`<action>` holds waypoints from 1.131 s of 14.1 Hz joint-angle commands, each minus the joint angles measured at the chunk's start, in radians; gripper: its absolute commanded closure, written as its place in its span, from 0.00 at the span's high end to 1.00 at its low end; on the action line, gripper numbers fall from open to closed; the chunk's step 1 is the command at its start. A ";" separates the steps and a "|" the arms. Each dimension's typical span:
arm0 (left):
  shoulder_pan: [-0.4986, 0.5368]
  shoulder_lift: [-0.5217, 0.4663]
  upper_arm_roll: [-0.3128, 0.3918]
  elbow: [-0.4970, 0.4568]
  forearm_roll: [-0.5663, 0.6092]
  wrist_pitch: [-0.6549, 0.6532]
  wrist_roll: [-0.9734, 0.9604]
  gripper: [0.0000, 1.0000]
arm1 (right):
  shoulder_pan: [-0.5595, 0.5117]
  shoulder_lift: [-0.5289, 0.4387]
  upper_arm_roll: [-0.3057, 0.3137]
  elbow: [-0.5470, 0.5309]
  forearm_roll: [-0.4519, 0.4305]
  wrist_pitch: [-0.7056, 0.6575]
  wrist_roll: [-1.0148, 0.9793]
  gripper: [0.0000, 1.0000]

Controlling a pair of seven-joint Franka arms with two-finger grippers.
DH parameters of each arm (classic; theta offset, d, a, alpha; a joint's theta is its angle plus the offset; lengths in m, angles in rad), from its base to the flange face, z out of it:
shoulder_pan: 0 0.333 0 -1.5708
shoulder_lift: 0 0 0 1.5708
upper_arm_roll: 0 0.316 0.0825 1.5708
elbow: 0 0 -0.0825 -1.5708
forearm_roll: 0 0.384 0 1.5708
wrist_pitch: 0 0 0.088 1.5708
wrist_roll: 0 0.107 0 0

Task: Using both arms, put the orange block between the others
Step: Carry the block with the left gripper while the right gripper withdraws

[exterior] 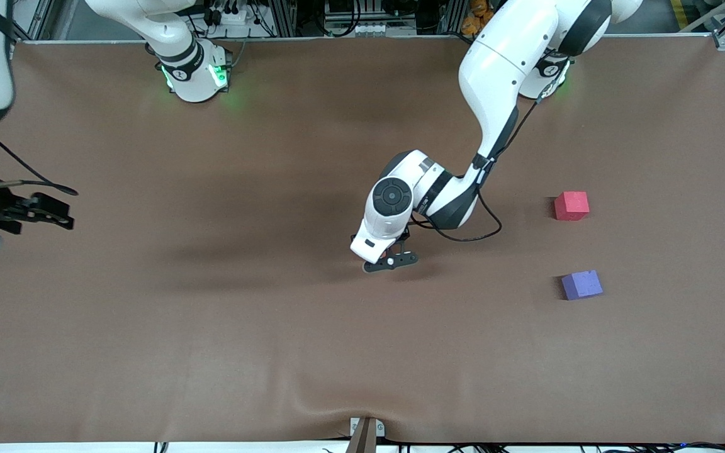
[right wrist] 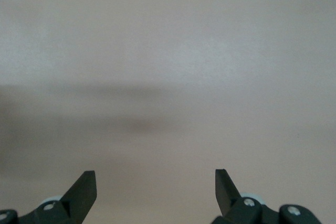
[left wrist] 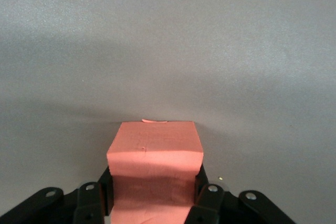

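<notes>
The orange block (left wrist: 155,148) sits between the fingers of my left gripper (left wrist: 154,182), which press on two of its sides; the gripper is closing on it. My left gripper (exterior: 389,260) is low over the middle of the brown table, and its hand hides the block in the front view. The others lie toward the left arm's end: a pinkish-red cube (exterior: 571,206) and, nearer the front camera, a purple-blue cube (exterior: 581,284), with a gap between them. My right gripper (exterior: 54,214) is moving at the right arm's end, open (right wrist: 156,182), nothing between its fingers.
The table is covered by a brown cloth (exterior: 211,314) with a small wrinkle at its front edge, by a metal bracket (exterior: 365,433). A black cable (exterior: 469,236) loops from my left wrist just above the cloth.
</notes>
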 commanded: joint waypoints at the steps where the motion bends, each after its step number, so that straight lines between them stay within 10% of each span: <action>1: 0.010 -0.017 0.004 0.018 -0.008 -0.001 0.006 0.03 | -0.040 -0.048 0.014 0.007 0.002 -0.060 0.001 1.00; 16: 0.430 -0.400 0.004 -0.071 -0.014 -0.262 0.405 0.00 | -0.053 -0.031 0.021 0.116 -0.001 -0.183 0.001 1.00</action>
